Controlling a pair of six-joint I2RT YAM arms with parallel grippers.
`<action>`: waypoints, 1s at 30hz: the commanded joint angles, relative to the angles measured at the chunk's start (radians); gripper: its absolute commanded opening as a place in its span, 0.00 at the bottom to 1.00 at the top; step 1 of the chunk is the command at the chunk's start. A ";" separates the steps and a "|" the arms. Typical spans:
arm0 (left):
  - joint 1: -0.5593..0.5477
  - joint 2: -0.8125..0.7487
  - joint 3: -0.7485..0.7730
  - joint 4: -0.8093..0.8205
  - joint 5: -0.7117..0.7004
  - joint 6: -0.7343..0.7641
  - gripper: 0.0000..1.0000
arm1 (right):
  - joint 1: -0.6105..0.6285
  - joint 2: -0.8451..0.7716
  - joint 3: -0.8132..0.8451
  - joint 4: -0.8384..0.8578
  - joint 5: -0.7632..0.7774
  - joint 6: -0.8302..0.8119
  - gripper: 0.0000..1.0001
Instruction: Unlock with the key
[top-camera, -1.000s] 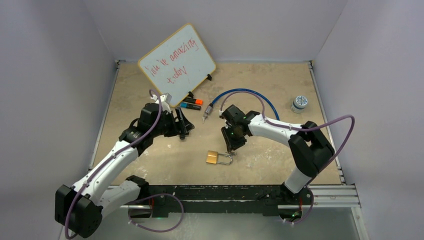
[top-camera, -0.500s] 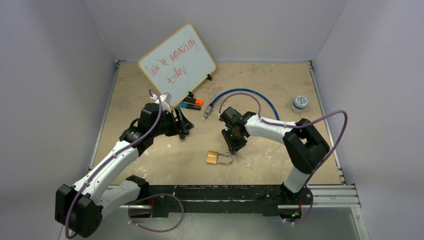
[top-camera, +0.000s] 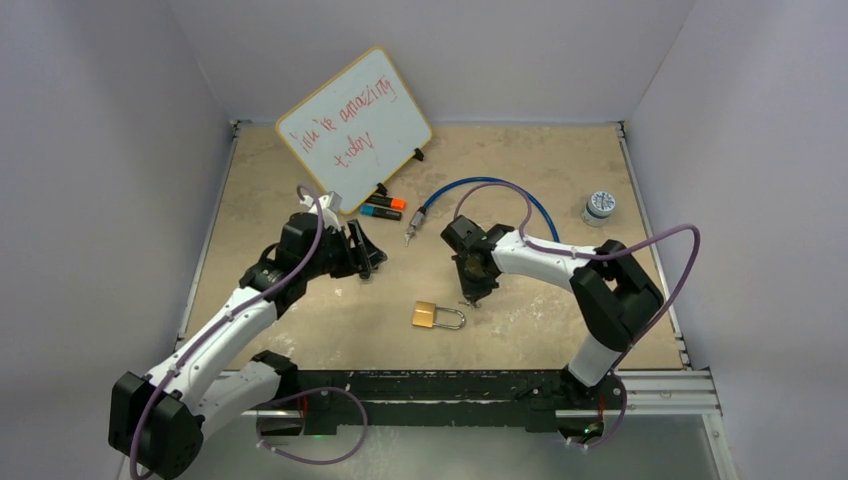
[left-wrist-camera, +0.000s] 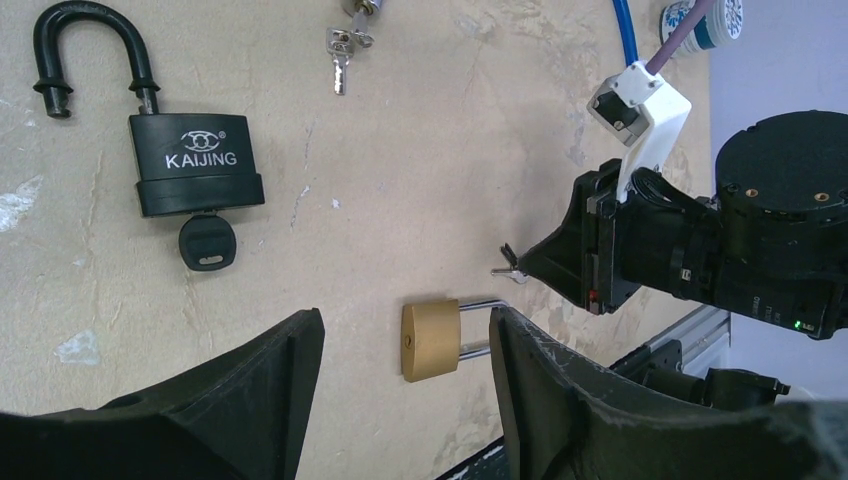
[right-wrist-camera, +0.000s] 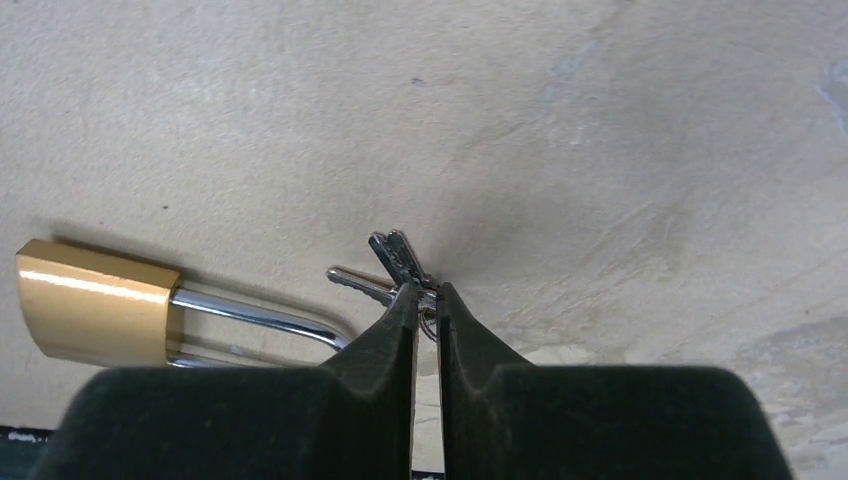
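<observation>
The brass padlock (top-camera: 437, 317) lies flat near the middle of the table's near edge. Its shackle is down in the body, so it looks locked. Just beyond the shackle's bend, the right gripper (right-wrist-camera: 427, 305) is clenched on a small bunch of keys (right-wrist-camera: 398, 262) that rests low against the table. I judge the task to be at an early stage: the key is grasped but not yet turned toward the keyhole. Aiming, inserting and twisting all remain, and the loose lock will probably need steadying.

Further back and towards the left edge, the left gripper (top-camera: 368, 256) hangs with its jaws spread, holding nothing. Below it the left wrist view shows a black KAIJING padlock (left-wrist-camera: 195, 165). Its shackle is already sprung and a black-headed key (left-wrist-camera: 207, 242) sits in it.

The only container is a small round lidded jar (top-camera: 599, 206) near the right edge. It is closed, so its contents cannot be seen.
</observation>
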 joint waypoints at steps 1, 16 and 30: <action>0.000 -0.033 -0.003 0.037 -0.011 -0.012 0.63 | -0.011 -0.023 -0.008 -0.057 0.087 0.068 0.15; 0.000 -0.074 -0.016 0.000 -0.041 -0.019 0.63 | 0.023 -0.048 0.027 -0.002 -0.071 -0.229 0.29; 0.000 -0.074 -0.018 -0.003 -0.044 -0.014 0.63 | 0.070 0.024 0.060 -0.043 0.077 -0.274 0.38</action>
